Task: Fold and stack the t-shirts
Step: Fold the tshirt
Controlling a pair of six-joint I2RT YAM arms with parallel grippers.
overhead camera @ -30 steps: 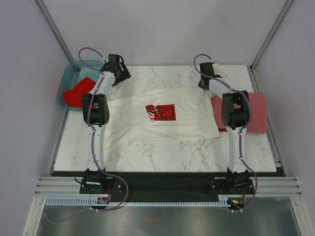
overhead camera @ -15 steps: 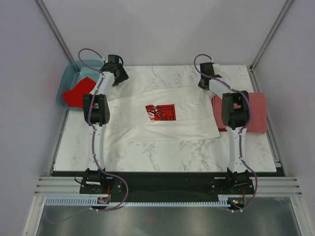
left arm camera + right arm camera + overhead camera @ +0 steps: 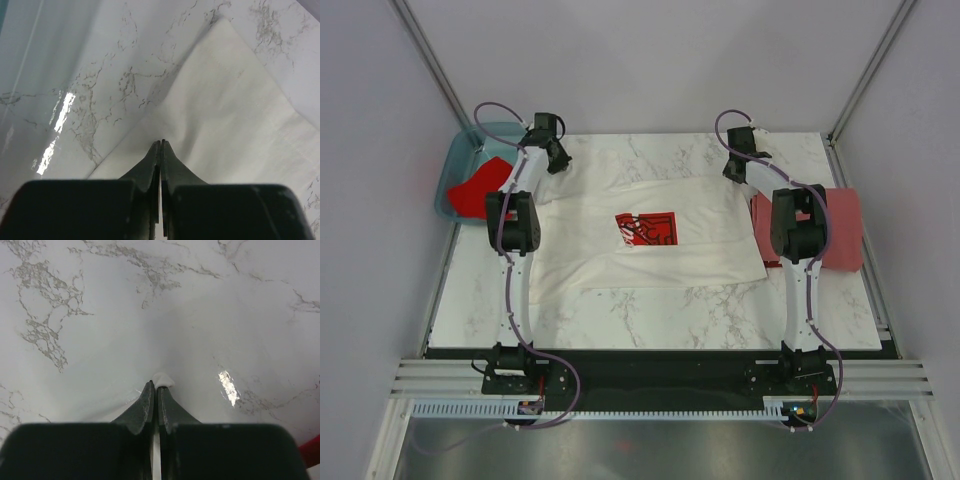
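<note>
The white t-shirt with a red-and-black square print lies spread across the middle of the marble table. My left gripper is at its far left corner. In the left wrist view its jaws are shut, pinching the white cloth near its edge. My right gripper is at the far right corner, shut on the cloth, and a small white nub of t-shirt pokes out past its tips. A dull brick-red t-shirt lies folded at the right edge. A bright red t-shirt sits in the tub.
The translucent teal tub stands off the table's far left corner, close to my left arm. Grey walls with metal frame posts close in the back and both sides. A red sliver of the brick-red t-shirt shows low in the right wrist view.
My left gripper has gone from open to shut on the white cloth and shifted slightly left and down. The right arm and the shirts have not moved.
</note>
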